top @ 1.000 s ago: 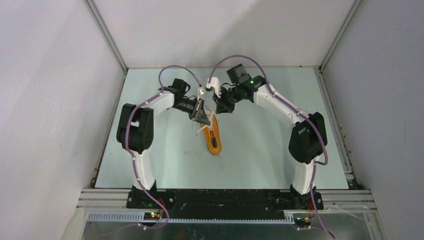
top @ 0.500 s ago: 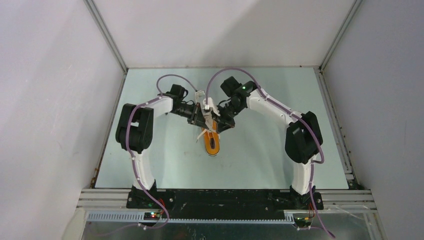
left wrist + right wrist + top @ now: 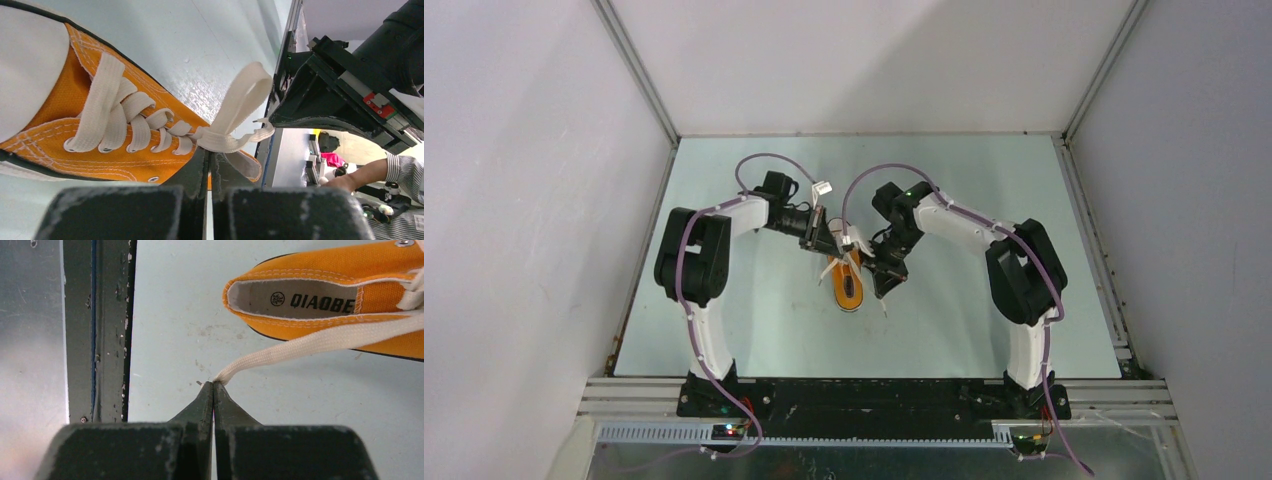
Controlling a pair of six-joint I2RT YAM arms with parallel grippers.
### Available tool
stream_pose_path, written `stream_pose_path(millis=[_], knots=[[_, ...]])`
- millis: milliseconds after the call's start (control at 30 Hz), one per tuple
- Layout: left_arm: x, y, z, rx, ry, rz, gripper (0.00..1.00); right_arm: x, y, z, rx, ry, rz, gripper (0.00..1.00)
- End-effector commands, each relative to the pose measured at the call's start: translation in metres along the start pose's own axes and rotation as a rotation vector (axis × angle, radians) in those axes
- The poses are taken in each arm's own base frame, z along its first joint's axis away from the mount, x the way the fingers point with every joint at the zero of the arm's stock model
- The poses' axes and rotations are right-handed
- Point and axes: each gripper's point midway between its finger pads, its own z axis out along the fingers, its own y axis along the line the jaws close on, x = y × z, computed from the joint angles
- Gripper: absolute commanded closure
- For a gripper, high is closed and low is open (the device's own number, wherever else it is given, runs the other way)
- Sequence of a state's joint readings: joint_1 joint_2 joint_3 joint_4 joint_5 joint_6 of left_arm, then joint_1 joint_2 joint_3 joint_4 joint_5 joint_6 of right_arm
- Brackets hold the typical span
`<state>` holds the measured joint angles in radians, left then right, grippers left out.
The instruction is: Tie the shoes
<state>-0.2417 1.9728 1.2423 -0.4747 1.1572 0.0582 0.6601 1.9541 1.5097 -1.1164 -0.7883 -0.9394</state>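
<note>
Elbows (image 3: 692,255) bent, left fingers (image 3: 197,170) pinching sneaker (image 3: 50,142) laces (image 3: 220,143), right fingers (image 3: 205,400) pinching lace end (image 3: 320,342)

This is a robotics lab test cell. Plain grey panels (image 3: 524,220) box in the pale green desk (image 3: 754,330) at its left, far and right edges, and slotted aluminium rails (image 3: 1087,235) run along those edges. At the near edge, a left arm (image 3: 707,335) and a right arm (image 3: 1027,345) stand on a black base plate (image 3: 874,395). Purple cables (image 3: 769,158) loop over them, and a cable duct (image 3: 864,433) lies in front. Past the desk, the left wrist view shows a person's striped sleeve (image 3: 400,170) among bench clutter.
</note>
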Motion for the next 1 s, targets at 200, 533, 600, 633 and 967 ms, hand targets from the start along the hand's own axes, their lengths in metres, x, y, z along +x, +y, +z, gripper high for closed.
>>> stream_pose_path(millis=[200, 533, 600, 633, 967], knots=[[0.011, -0.024, -0.01, 0.076, 0.041, 0.125, 1.0, 0.014, -0.023, -0.007, 0.06, -0.042, 0.097, 0.89], [0.003, -0.015, -0.007, 0.054, 0.034, 0.146, 0.99, -0.026, -0.088, -0.067, 0.165, -0.265, 0.243, 0.65], [0.002, -0.014, -0.007, 0.05, 0.037, 0.151, 0.99, -0.037, -0.104, -0.068, 0.163, -0.302, 0.249, 0.64], [0.001, -0.013, -0.007, 0.047, 0.039, 0.154, 0.99, -0.038, -0.113, -0.062, 0.15, -0.311, 0.26, 0.63], [0.007, -0.01, -0.008, 0.05, 0.099, 0.195, 0.97, -0.081, -0.117, -0.043, -0.062, -0.492, 0.286, 0.54]])
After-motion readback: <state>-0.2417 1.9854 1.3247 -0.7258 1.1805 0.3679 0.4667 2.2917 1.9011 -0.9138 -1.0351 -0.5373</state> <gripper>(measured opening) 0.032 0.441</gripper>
